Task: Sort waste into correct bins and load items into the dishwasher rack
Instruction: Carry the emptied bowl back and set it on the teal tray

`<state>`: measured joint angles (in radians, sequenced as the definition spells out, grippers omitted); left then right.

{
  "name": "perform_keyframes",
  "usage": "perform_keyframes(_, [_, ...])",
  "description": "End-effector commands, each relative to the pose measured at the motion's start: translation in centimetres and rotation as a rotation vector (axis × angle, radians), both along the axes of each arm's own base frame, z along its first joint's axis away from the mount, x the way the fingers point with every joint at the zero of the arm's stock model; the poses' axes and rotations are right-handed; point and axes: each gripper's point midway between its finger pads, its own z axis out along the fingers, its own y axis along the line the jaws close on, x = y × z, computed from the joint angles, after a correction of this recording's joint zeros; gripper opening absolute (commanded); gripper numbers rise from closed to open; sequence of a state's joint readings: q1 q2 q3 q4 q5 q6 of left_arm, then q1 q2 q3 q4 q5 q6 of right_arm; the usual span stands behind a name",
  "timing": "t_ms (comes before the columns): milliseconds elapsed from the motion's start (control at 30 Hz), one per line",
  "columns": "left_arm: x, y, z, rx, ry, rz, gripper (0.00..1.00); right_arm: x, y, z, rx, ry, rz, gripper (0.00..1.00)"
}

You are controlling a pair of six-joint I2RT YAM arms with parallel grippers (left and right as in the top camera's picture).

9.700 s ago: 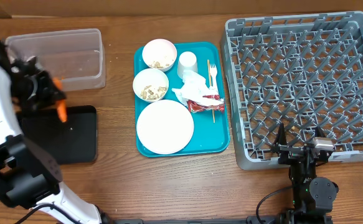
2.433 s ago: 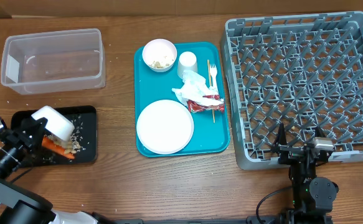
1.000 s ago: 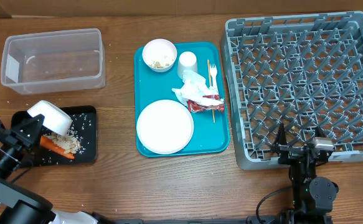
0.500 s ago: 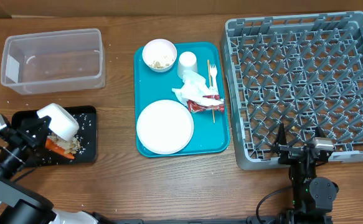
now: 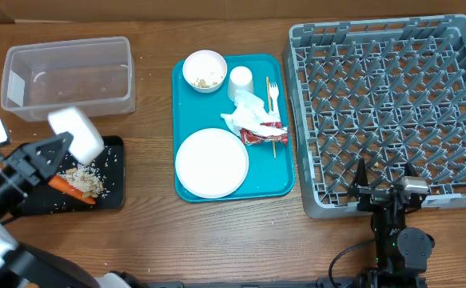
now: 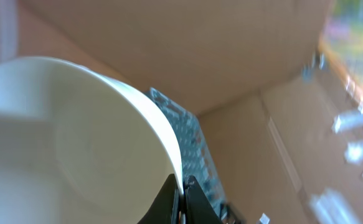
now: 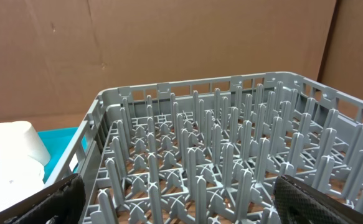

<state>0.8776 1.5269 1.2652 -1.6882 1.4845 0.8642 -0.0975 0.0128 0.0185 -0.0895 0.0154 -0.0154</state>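
**A:** ok so where's that second little bowl?

**B:** The left gripper [image 6: 180, 188] is clamped on its rim. It's a smooth white bowl [image 5: 76, 133], tipped on its side above the far edge of the black tray [image 5: 114, 170], near the left edge of the wooden table [image 5: 153, 232]. Lying in that tray are an orange carrot [image 5: 66, 189] and a heap of pale rice scraps [image 5: 87, 181].

**A:** and the rest?

**B:** The see-through tub [image 5: 69, 105] with rounded corners sits at the far-left corner. The teal tray [image 5: 279, 181] in the middle carries a flat round plate [image 5: 212, 162], another bowl [image 5: 205, 70] with scraps in it, a cup [image 5: 240, 82], a fork [image 5: 272, 94], a crumpled napkin [image 5: 248, 112], a red wrapper [image 5: 264, 133] and a thin stick [image 5: 273, 149]. The grey pegged rack [image 5: 388, 104] fills the right side, and the right gripper [image 5: 384, 182] is at its near edge with fingers spread wide apart
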Motion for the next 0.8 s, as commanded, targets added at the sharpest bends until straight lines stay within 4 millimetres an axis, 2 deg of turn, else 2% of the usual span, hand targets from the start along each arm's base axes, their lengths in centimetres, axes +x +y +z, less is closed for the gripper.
perform_keyframes(0, [-0.1,-4.6,4.3,0.170,-0.165,-0.144,0.04,0.0,-0.2,-0.1,-0.005,-0.008,-0.011,1.00])
perform_keyframes(100, [0.5,-7.2,5.4,0.260,-0.203,-0.259,0.04,0.0,-0.2,-0.1,-0.005,-0.008,-0.012,1.00])
perform_keyframes(167, [1.5,-8.2,5.3,0.309,-0.171,-0.308,0.04,0.0,-0.2,-0.1,-0.005,-0.008,-0.012,1.00])
perform_keyframes(233, [3.8,-8.1,4.2,0.380,-0.035,-0.281,0.04,0.0,-0.2,-0.1,-0.005,-0.008,-0.011,1.00])
perform_keyframes(333, [8.2,-5.0,1.3,0.594,0.286,0.017,0.04,0.0,-0.2,-0.1,-0.005,-0.008,-0.012,1.00])
perform_keyframes(400, [9.5,-5.3,1.3,0.703,0.314,0.100,0.04,0.0,-0.2,-0.1,-0.005,-0.008,-0.011,1.00])
perform_keyframes(500, [10.6,-10.0,1.9,0.775,0.223,0.026,0.04,0.0,-0.2,-0.1,-0.005,-0.008,-0.012,1.00])
perform_keyframes(533, [11.2,-12.8,1.7,0.824,0.184,-0.015,0.04,0.0,-0.2,-0.1,-0.005,-0.008,-0.011,1.00])
perform_keyframes(633, [12.4,-15.5,0.1,0.926,0.198,0.003,0.04,0.0,-0.2,-0.1,-0.005,-0.008,-0.011,1.00])
perform_keyframes(767, [14.3,-18.6,-3.6,1.057,0.236,0.010,0.05,0.0,-0.2,-0.1,-0.005,-0.008,-0.011,1.00])
